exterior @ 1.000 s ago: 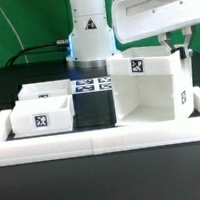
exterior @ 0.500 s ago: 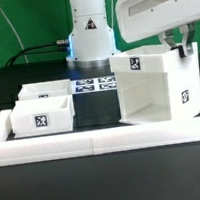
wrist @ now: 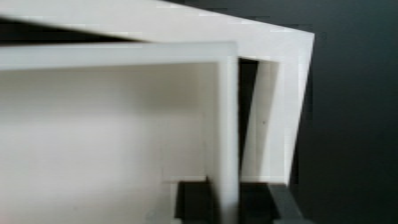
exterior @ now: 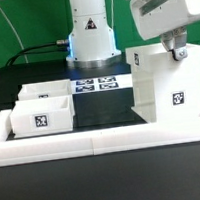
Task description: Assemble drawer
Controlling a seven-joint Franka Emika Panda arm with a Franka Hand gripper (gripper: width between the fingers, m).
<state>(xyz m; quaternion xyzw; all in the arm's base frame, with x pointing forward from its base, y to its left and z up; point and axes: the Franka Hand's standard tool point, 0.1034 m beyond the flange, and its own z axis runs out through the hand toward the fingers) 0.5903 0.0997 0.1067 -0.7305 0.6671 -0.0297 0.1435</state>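
Note:
The white cabinet shell (exterior: 169, 88) stands at the exterior view's right, showing closed walls with two square tags. My gripper (exterior: 176, 49) is at its top edge, shut on one thin wall. In the wrist view that wall (wrist: 226, 120) runs between my two dark fingers (wrist: 194, 203), and the gripper (wrist: 228, 203) clamps it. Two small open-top trays sit at the exterior view's left: the near one (exterior: 42, 117) with a tag on its front, the other (exterior: 45, 91) just behind it.
A long low white border wall (exterior: 103, 140) runs along the front and up the left side. The marker board (exterior: 94, 85) lies flat by the robot base (exterior: 92, 44). Dark table surface lies between the trays and the shell.
The cabinet shell has turned in my grip: its open front faced the camera before, and closed walls face it now. The shell's left edge has shifted toward the exterior view's right. The trays have not moved.

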